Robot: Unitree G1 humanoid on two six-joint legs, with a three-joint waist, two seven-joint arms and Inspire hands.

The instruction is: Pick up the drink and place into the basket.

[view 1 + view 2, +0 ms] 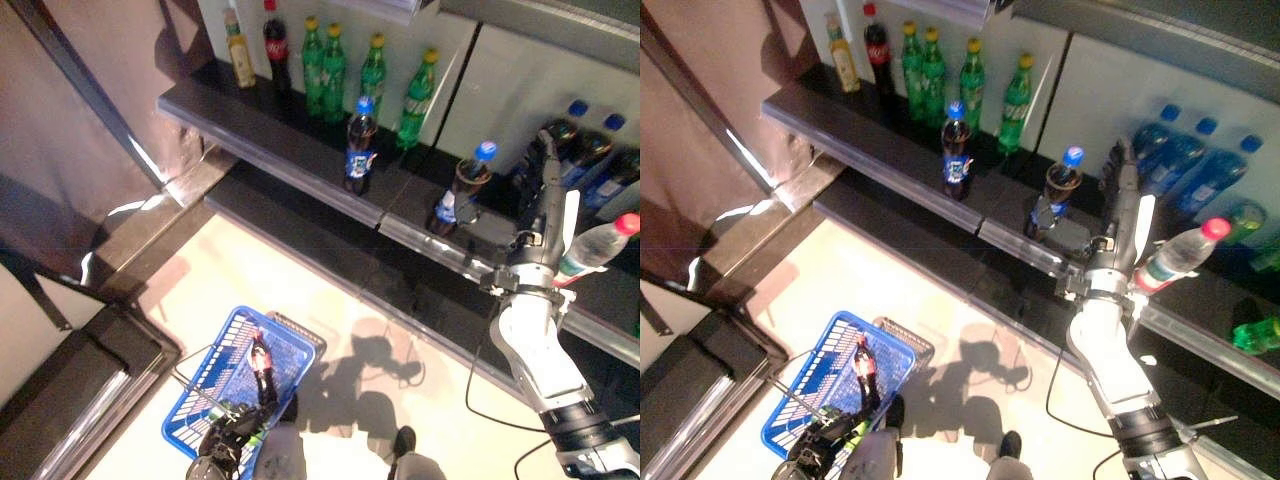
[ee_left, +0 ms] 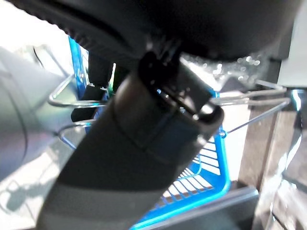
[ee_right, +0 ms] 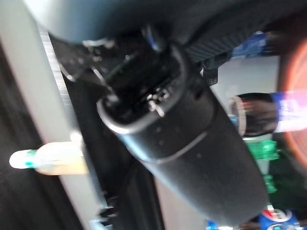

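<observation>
One dark cola bottle (image 1: 262, 362) already lies on its side in the blue basket (image 1: 215, 375), whose wire handle the left hand (image 1: 228, 440) grips. Right hand (image 1: 1123, 190), fingers straight and empty, reaches toward the shelf (image 1: 890, 160) near the blue-capped cola (image 1: 1052, 200), leaning cap up-right.

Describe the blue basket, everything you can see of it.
The blue basket is a plastic shopping basket with lattice walls and floor and thin wire handles. It sits low by the pale floor, at the robot's left side, below the dark shelf. A dark cola bottle with a red cap lies on its side inside it. The left hand is at its near rim where the wire handles are; the left wrist view shows the handles past the hand, but the grip itself is hidden.
</observation>
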